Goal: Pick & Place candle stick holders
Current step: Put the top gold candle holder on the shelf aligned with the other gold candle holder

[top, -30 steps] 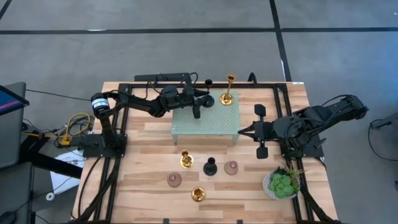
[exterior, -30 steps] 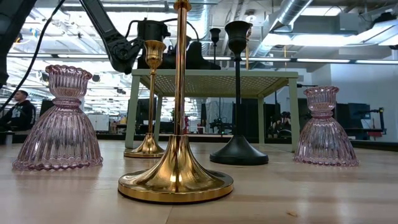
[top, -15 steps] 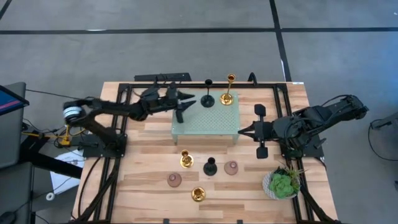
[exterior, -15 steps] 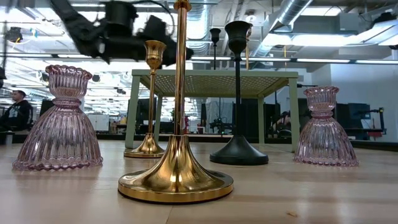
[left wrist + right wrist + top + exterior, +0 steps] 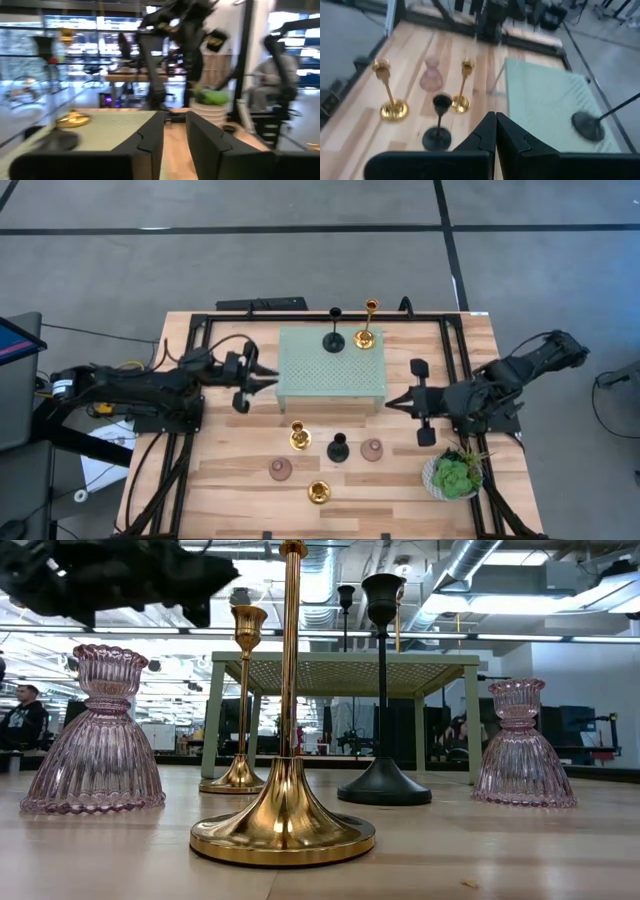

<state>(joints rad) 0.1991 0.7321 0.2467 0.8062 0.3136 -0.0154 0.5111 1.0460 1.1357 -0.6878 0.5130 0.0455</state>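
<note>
Candle stick holders: five stand upright on the table; the nearest gold holder [image 5: 299,436] lies at 5 o'clock from the empty, part-open left gripper [image 5: 262,379], the nearer arm; right gripper [image 5: 392,401] clenched, empty.

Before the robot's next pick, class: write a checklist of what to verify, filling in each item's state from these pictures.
1. Left hand empty, off the green perforated stand: ok.
2. Black holder and gold holder upright on the stand: ok.
3. Five holders remaining on the table all upright: ok.
4. Right hand shut, holding nothing: ok.
5. Left hand's fingers parted enough for a stem: cannot tell.
</note>
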